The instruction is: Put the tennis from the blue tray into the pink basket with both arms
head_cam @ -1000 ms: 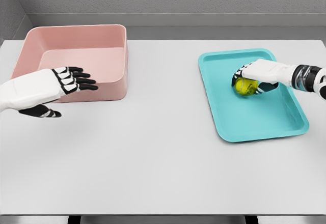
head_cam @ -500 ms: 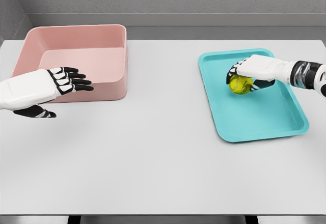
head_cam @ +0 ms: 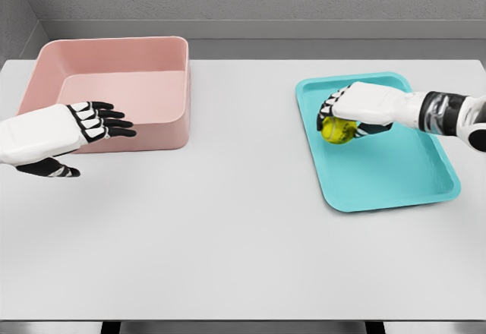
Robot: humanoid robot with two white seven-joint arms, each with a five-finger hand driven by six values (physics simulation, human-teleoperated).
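A yellow-green tennis ball is held in my right hand, whose fingers curl over it from above, at the left part of the blue tray. Whether the ball rests on the tray floor or hangs just above it I cannot tell. The pink basket stands at the far left of the table, nothing visible inside it. My left hand hovers in front of the basket's near wall, fingers stretched out and holding nothing.
The white table spreads wide between basket and tray. A grey wall runs along the table's far edge. The tray's raised rim lies just left of the ball.
My right hand has carried the ball leftward and slightly up across the tray, toward its left rim. The left hand has drifted a little left.
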